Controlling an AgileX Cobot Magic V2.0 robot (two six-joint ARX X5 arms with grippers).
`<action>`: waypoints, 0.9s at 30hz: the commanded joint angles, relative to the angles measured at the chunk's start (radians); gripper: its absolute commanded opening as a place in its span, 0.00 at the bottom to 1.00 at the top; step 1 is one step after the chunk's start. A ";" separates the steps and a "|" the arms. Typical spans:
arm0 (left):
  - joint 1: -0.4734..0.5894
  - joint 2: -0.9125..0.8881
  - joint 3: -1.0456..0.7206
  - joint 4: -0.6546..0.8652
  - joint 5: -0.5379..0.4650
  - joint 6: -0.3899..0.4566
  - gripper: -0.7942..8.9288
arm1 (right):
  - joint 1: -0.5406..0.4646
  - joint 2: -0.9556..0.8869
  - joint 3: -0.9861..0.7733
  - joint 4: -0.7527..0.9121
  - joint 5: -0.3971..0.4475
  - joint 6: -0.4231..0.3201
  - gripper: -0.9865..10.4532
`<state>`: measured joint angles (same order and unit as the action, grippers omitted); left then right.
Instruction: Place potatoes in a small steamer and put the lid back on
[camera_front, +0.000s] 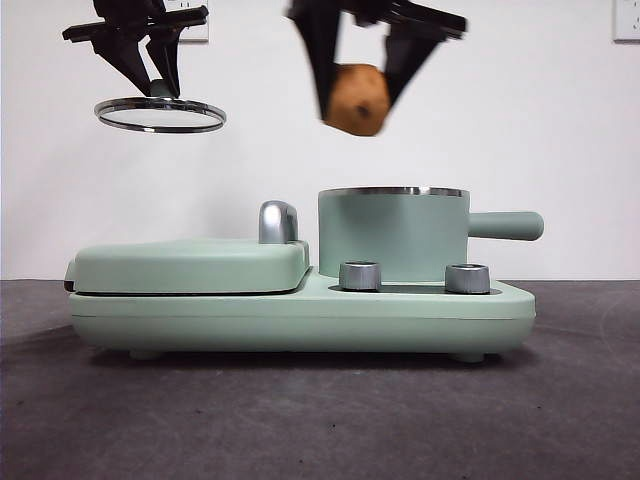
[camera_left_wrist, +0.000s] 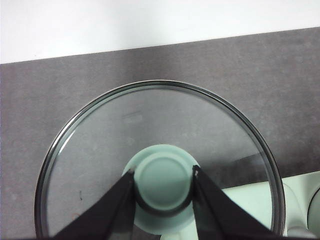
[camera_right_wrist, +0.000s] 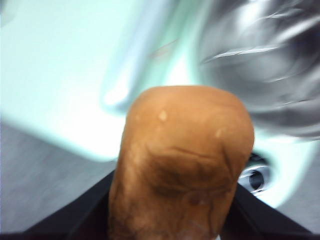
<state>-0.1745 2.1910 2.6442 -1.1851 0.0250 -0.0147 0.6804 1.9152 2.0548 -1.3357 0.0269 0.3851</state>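
While the right gripper (camera_front: 358, 95) is carrying 1 potato (camera_front: 357, 99) high above the small steamer (camera_front: 393, 232), just off its open mouth, the loading step is under way; next, centring and lowering are needed. Its 2 jaws are clamping the potato. The left gripper (camera_front: 150, 82) is pinching the lid (camera_front: 160, 114) by its knob, aloft, well apart.
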 joint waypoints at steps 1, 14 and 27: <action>-0.003 0.003 0.040 0.022 0.002 0.000 0.10 | -0.047 0.021 0.024 0.005 0.003 -0.051 0.25; -0.003 0.003 0.040 0.026 0.002 0.000 0.10 | -0.193 0.052 0.024 0.225 -0.063 -0.089 0.25; -0.009 0.003 0.040 0.025 0.002 0.000 0.10 | -0.212 0.186 0.024 0.261 -0.085 -0.162 0.25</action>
<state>-0.1776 2.1910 2.6442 -1.1843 0.0250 -0.0147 0.4629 2.0796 2.0544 -1.0836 -0.0593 0.2481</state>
